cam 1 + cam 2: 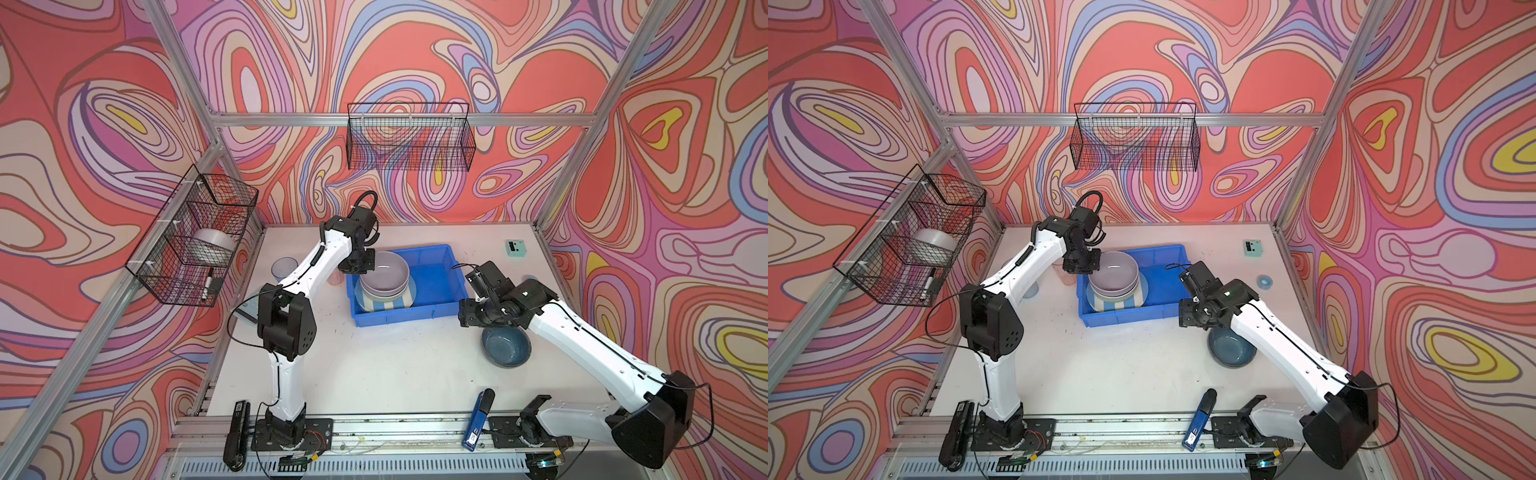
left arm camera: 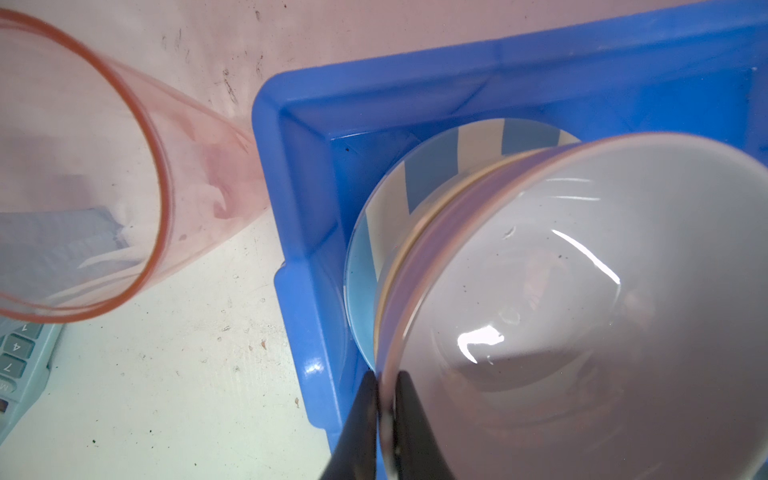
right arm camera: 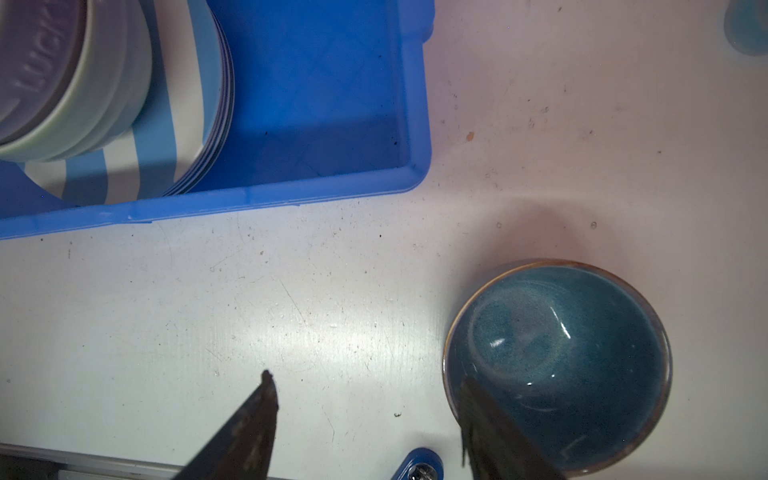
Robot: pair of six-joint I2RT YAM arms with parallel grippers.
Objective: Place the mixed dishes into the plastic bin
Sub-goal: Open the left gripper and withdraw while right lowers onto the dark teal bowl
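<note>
**Left to right.** A grey-blue cup (image 1: 284, 267) and a pink cup (image 2: 83, 174) stood on the tabletop (image 1: 374, 374) outside the bin (image 1: 399, 318), the pink one just beside its left wall. The left gripper (image 2: 386, 382) was closed on the rim of the lavender bowl (image 1: 384, 272), one finger inside and one outside. That bowl lay tilted over a pale green bowl (image 3: 104, 95) and a striped plate (image 1: 388, 307), stacked at the bin's left end. Whether it rested fully on the stack could not be told. The right gripper (image 3: 370, 382) hovered with fingers well apart and held nothing, one finger above the hollow of the dark blue bowl (image 1: 506, 347), the other over bare tabletop. That bowl sat on the tabletop near the bin's front right corner.

**Likely hazards.** The glossy rim, pinched at one point only, could pivot or slip, dropping the bowl onto the crockery below. A sideways swing of the left arm could topple the pink cup. A right finger landing squarely on the rim would shove the dark bowl rather than straddle it.
</note>
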